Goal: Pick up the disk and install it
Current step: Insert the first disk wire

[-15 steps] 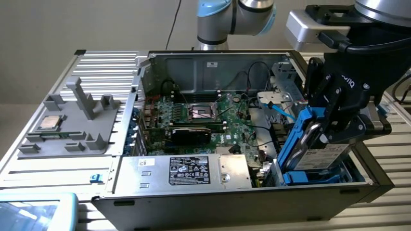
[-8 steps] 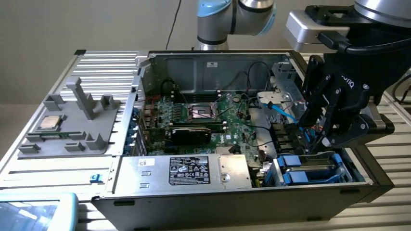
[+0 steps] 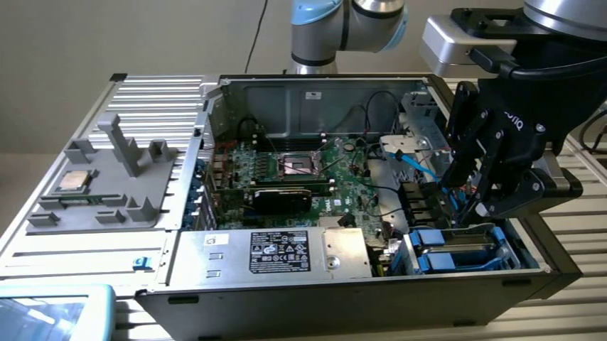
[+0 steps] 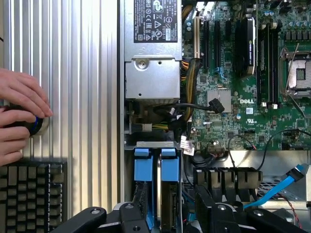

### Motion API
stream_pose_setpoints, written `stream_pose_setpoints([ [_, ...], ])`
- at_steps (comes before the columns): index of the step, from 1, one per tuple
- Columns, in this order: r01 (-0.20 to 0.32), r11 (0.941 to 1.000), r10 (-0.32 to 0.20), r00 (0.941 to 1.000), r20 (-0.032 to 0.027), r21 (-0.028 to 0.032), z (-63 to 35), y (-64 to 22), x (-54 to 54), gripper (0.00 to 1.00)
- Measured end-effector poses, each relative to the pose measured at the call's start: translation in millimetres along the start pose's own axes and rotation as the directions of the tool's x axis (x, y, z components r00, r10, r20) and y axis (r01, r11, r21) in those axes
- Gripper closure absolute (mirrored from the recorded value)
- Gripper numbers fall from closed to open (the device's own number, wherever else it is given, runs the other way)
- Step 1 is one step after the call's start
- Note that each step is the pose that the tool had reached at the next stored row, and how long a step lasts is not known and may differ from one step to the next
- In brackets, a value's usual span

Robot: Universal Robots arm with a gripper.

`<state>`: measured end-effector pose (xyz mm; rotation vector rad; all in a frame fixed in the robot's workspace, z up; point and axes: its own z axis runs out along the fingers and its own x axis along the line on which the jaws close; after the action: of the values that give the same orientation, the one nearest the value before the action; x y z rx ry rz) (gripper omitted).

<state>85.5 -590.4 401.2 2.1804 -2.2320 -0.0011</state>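
I saw the gripper (image 3: pixel 465 213) hanging, fingers apart, just above the disk (image 3: pixel 446 257) (blue carrier and all), which sat in the drive bay of the open computer case (image 3: pixel 313 302), toward the exterior view's right.

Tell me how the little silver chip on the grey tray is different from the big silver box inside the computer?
The chip is small and square; the box is far bigger and longer. The chip lies on the grey tray outside the computer case; the box sits inside it. The box has a black label; the chip looks plain. Both are silver.
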Motion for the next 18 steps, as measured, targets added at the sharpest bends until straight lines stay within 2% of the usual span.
stream_pose_setpoints([
  [5, 0.0, 1.0, 0.0, 1.0, 0.0, 0.0, 0.0, -0.1, 0.0, 0.48],
  [8, -0.001, 1.0, 0.001, 1.0, 0.0001, 0.0001, 0.0, -3.3, -1.7, 0.48],
  [18, -0.001, 1.0, 0.001, 1.0, -0.0001, 0.0001, -0.7, -31.8, -10.1, 0.48],
])
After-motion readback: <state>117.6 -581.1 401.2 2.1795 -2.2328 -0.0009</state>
